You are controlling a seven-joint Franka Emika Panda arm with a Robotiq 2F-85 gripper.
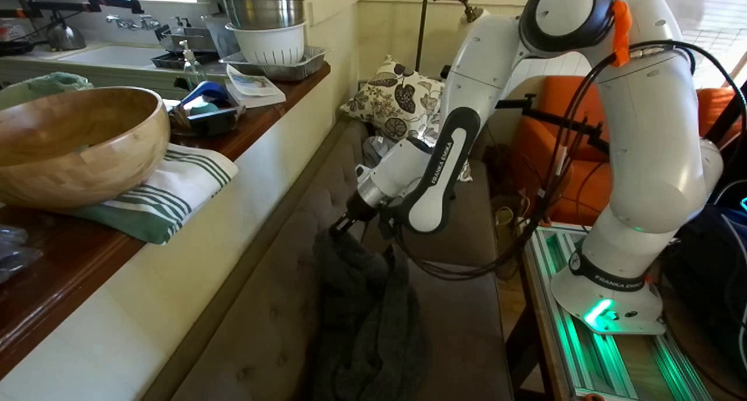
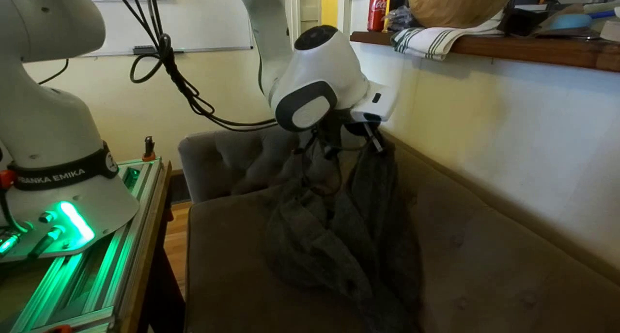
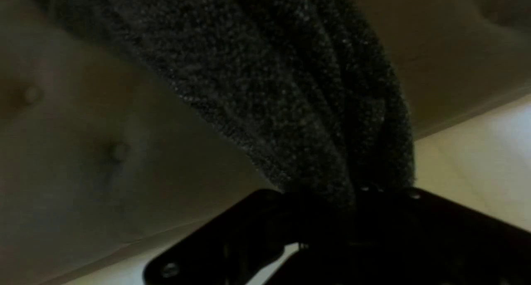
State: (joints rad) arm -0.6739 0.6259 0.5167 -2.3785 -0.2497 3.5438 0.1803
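Closest to the lens in an exterior view, we noted a wide, round bowl of honey-coloured wood (image 1: 87,161), smooth-walled and visibly pieced from blocks. It sat on a white cloth towel with green stripes (image 1: 175,185), which overhung the edge of a glossy red-brown wooden ledge (image 1: 81,267).

Below the ledge, we found the black two-fingered end effector (image 1: 340,225) clenched, by our assessment, on a dark grey, nubbly fabric (image 1: 370,313). One gathered part of it rose to the tips in a peak; the remainder fell in long, soft folds and lay on the surface, a taupe upholstered sofa with button tufting (image 1: 467,331). In the wrist view, the fabric's texture appeared speckled and coarse, and the cloth narrowed as it entered the grip. Whether it was a garment or a blanket we could not tell.

We judged the step in hand to be a hold on the raised part, with much of the fabric unlifted. Any next move, in our opinion, called for a firm pinch and slow travel, since limp, bulky cloth could drag on the upholstery or slip. Behind the white, smooth-shelled robot arm (image 1: 478,62), we recorded a cream cushion with a dark botanical print (image 1: 402,94).
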